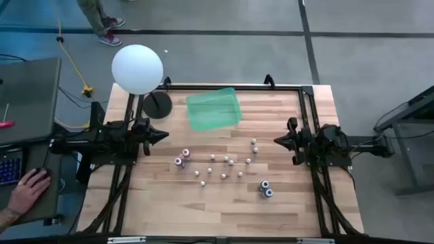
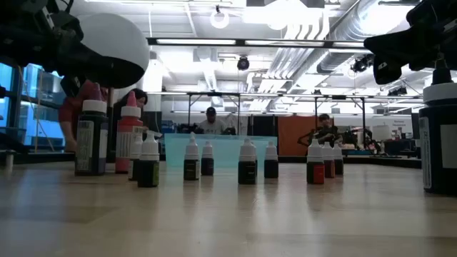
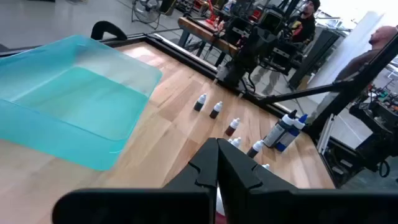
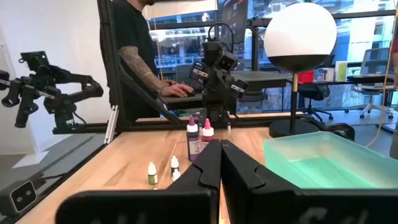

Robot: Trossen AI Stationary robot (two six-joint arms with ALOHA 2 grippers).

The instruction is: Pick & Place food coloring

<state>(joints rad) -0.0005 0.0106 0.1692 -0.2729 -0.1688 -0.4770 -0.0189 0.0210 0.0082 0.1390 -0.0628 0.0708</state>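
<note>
White-capped little food coloring bottles [image 1: 224, 169] are stood upright in the middle of the wooden table [image 1: 163, 203], caps up and long sides pointing straight up, with the green tray [image 1: 213, 108] further back. They are judged to be light, hard and easily tipped, so each is best taken around its body just under the cap. Nothing is held: the left gripper [image 1: 165, 135] and the right gripper [image 1: 277, 140] are kept at the table's sides, each with its fingers pressed together.
</note>
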